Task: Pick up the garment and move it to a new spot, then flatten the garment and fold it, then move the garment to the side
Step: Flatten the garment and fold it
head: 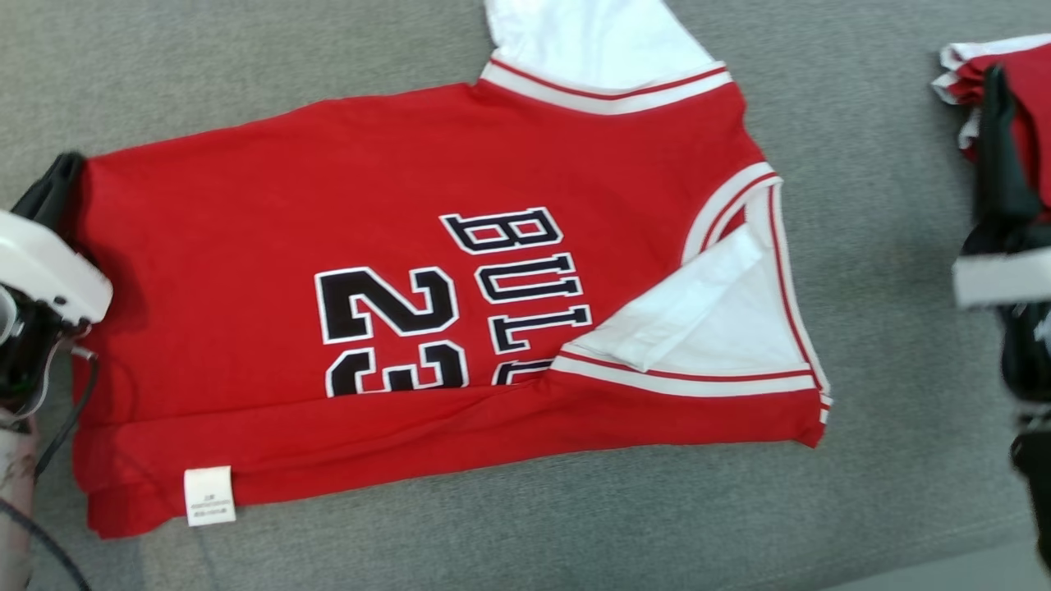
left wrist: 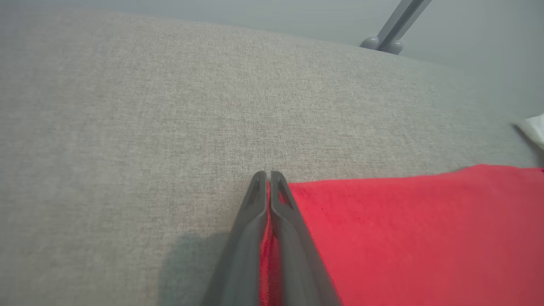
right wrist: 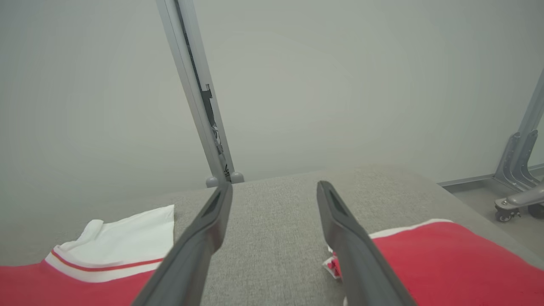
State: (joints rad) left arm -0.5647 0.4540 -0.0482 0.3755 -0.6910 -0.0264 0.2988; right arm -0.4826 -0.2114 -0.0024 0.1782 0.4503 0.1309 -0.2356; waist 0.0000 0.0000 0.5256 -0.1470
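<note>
Head view gives us "BUL" and "23" on the red garment (head: 246, 246), its white tag (head: 208, 495) unreadable, our left hand (left wrist: 268, 176) pinching its corner, right hand (right wrist: 274, 187) spread.

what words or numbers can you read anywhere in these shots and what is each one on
"BUL", then part of a fourth letter hidden under the folded-over red side: black letters outlined in white, lying sideways on the red garment.
"23": black number beside those letters on the garment, the 3 partly hidden by a fold.
White tag near the garment's edge: print too small to read.
</note>
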